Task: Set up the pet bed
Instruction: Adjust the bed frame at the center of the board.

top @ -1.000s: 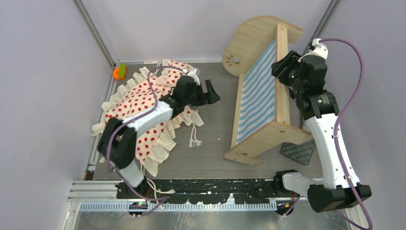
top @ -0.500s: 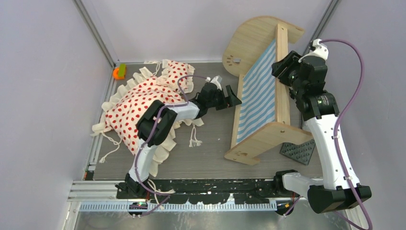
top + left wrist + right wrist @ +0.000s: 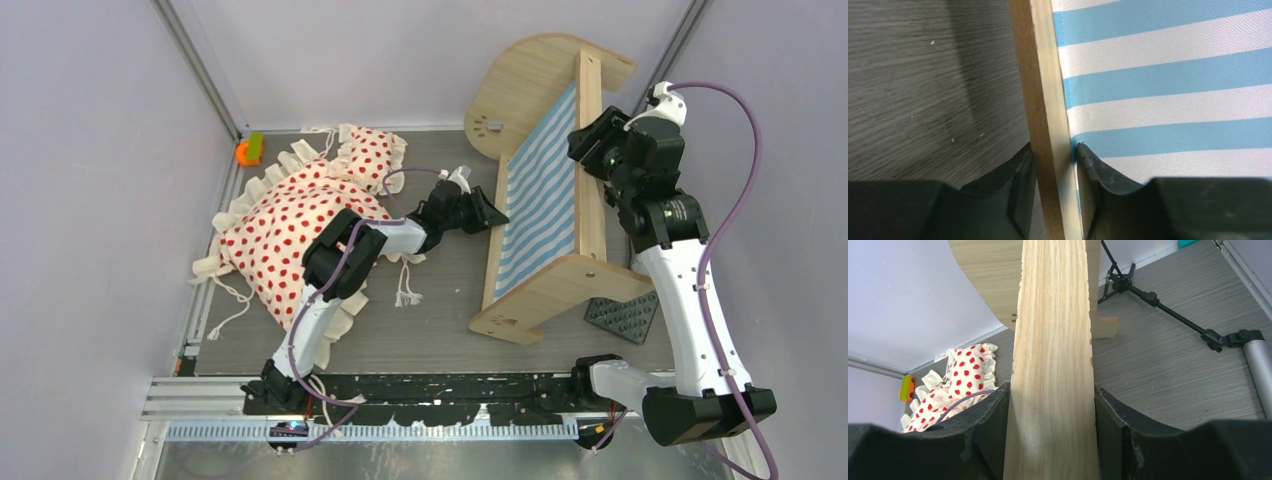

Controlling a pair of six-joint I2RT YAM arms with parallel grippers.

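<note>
On pet bed (image 3: 540, 210), left end effector (image 3: 1053, 160) and right end effector (image 3: 1053, 405) each tight around a rail

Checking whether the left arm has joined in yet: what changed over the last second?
The left gripper swung right, off the bedding, to the bed's lower rail and closed on it. The right gripper stayed clamped on the upper rail, and the bed stayed tipped on its side.

No readable text; paw-print mark (image 3: 490, 126) on the pet bed (image 3: 541, 200).
</note>
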